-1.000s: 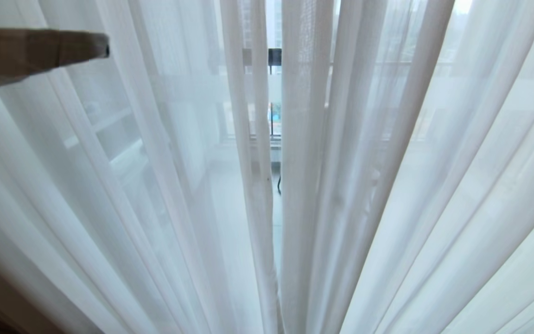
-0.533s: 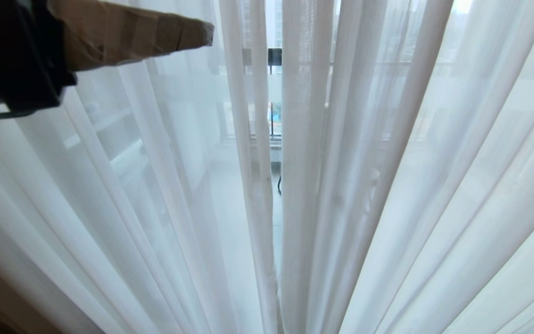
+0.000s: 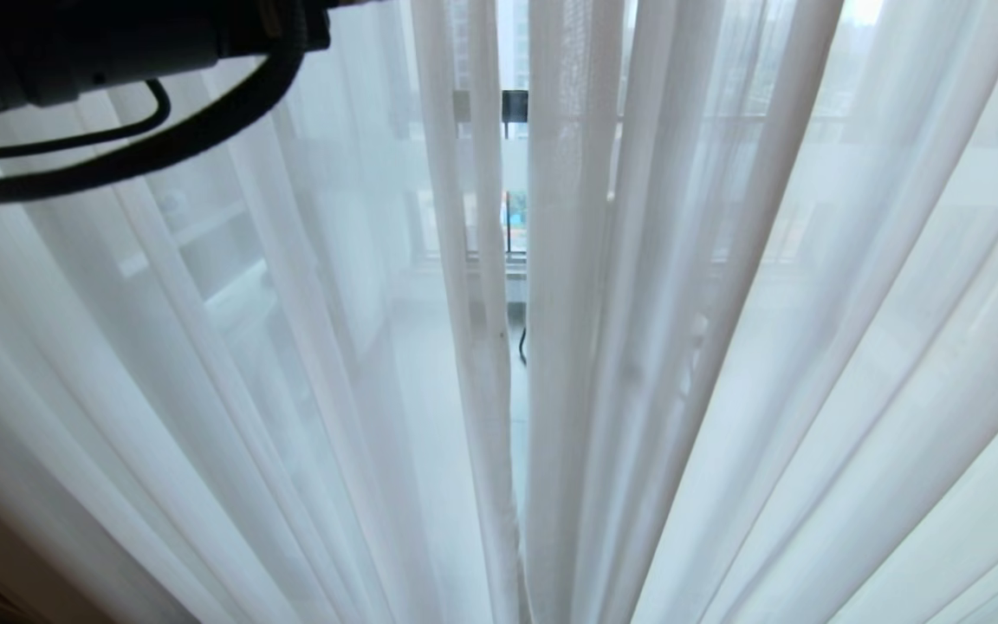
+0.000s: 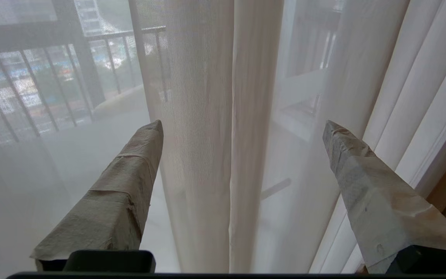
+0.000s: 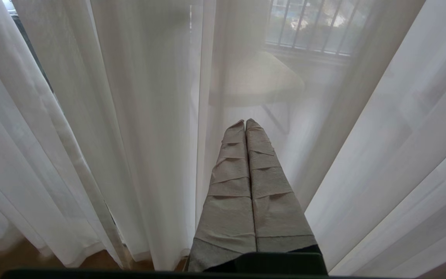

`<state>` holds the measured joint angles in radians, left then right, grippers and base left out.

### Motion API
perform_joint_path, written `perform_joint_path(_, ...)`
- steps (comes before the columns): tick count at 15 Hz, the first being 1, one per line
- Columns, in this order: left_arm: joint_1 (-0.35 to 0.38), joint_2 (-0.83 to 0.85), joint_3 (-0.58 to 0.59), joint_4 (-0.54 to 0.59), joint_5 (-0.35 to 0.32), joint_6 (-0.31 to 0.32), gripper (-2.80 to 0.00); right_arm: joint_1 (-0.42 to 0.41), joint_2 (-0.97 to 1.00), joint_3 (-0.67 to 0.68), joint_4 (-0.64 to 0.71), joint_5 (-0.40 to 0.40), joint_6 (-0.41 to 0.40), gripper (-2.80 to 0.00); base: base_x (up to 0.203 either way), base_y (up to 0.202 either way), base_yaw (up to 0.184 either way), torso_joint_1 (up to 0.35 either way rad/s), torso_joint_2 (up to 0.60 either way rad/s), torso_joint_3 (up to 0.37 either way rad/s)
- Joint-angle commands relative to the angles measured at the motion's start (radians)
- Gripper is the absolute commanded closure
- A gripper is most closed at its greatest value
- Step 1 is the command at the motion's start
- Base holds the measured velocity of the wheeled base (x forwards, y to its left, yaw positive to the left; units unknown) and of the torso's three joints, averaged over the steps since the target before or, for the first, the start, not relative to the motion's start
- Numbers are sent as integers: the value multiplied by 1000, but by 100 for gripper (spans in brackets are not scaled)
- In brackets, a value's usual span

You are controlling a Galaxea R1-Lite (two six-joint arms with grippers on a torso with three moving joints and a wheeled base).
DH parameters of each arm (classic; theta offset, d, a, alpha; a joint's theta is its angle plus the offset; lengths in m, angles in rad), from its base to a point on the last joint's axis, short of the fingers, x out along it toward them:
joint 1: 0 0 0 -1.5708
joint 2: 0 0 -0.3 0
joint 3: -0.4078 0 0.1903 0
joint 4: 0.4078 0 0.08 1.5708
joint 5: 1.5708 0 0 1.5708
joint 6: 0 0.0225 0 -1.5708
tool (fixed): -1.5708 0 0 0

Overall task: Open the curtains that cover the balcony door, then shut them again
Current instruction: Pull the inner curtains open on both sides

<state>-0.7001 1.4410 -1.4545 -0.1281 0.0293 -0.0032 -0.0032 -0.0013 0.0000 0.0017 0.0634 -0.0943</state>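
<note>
While the sheer white curtains [image 3: 568, 347] hung drawn across the whole head view, only a narrow slit between their two hemmed edges exposed a black frame piece [image 3: 514, 106], possibly part of the balcony door. The left arm [image 3: 118, 43] reached in from the upper left corner, its black cable [image 3: 161, 143] looping beneath. In the left wrist view the left gripper [image 4: 242, 126] was spread wide, its paper-wrapped fingers [image 4: 130, 182] flanking a vertical curtain fold [image 4: 215, 135] and gripping nothing. A barred railing [image 4: 33, 85] showed dimly through the fabric. The right gripper [image 5: 245, 123] pointed at the sheers, fingers pressed together and empty.
</note>
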Motion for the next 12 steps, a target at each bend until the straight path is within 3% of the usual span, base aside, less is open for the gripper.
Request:
perform_joint_path(1,15,95,-73,-2,4,3,-280,0,1,0,0,1,-1,0,0,0,0,0,0,0)
perform_joint_path(7,23,237,-248,-2,18,22,-280,0,1,0,0,1,-1,0,0,0,0,0,0,0)
perform_joint_path(10,22,280,-288,-2,89,49,-280,0,1,0,0,1,-1,0,0,0,0,0,0,0)
perform_joint_path(12,23,299,-312,-2,97,75,-280,0,1,0,0,1,-1,0,0,0,0,0,0,0)
